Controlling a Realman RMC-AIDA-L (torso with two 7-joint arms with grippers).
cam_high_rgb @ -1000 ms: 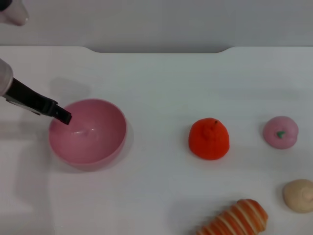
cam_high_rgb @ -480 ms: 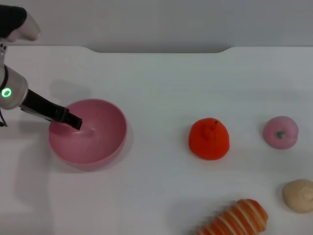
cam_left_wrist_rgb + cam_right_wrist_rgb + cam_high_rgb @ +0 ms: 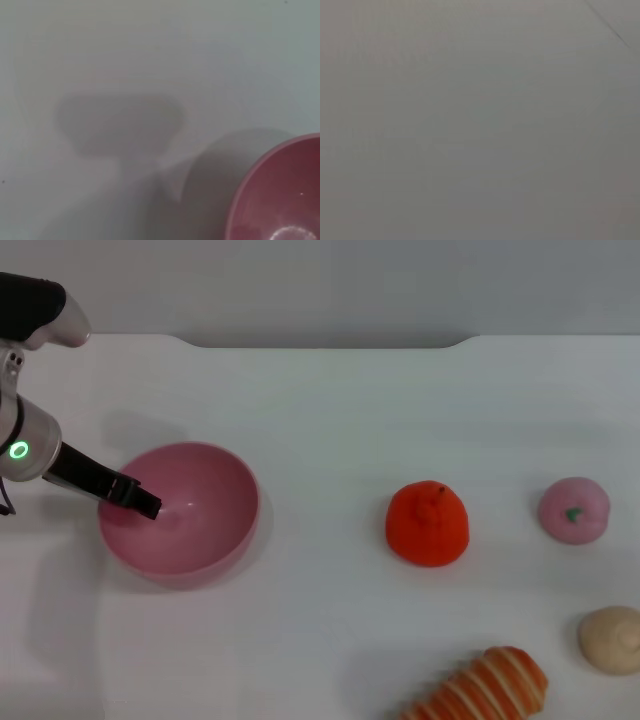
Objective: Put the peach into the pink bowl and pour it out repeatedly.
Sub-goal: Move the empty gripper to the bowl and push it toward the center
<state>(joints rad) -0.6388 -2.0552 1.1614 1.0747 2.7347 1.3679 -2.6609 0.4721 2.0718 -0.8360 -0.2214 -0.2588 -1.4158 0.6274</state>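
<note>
Left gripper (image 3: 140, 502) reaches in from the left edge, its dark tip at the left rim of the pink bowl (image 3: 215, 515), dipping just inside; whether it pinches the wall or merely sits against it I cannot tell from here, since only one dark finger shows. The bowl sits upright and empty on the white table (image 3: 320, 400), at the left. The peach (image 3: 574, 509) lies well apart from it, far off at the right, its green mark up and nothing touching it. Between them stands an orange-red fruit (image 3: 428, 523); nearer, at the right, lie a beige lump (image 3: 610, 639) and a striped orange piece (image 3: 488, 688). The right gripper is nowhere in sight, its wrist view showing only blank grey.

The likely trouble is the bowl: smooth and light-looking, it could skid or tip if the tip pushes on the rim without a firm hold.
</note>
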